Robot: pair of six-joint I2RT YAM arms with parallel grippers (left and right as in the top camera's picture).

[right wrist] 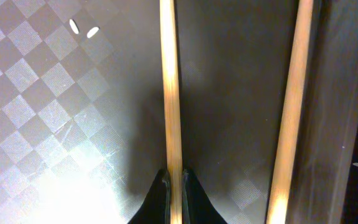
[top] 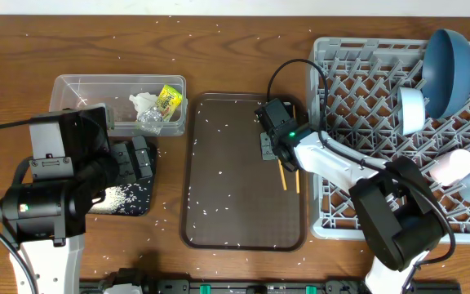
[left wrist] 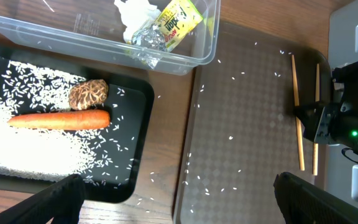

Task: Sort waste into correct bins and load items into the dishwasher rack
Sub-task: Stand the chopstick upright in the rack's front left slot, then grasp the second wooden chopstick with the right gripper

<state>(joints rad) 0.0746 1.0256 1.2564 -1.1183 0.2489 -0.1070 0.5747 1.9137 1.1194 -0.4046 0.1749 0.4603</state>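
Right fingers [right wrist: 157,202] pinching one wooden chopstick [right wrist: 169,93] between their tips, second chopstick [right wrist: 294,112] lying beside, untouched, on brown serving tray [right wrist: 42,124], left fingers [left wrist: 55,199] hanging spread wide.

Brown serving tray [top: 235,163]: between clear plastic tub [top: 80,79], left, and grey lattice rack [top: 357,90], right; wooden chopsticks [top: 283,178]: on tray, right side.

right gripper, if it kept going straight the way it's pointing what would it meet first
The right gripper is shut on one wooden chopstick, pointing down. Straight on, it would likely press into the brown serving tray just beneath that chopstick; any remaining gap cannot be judged.
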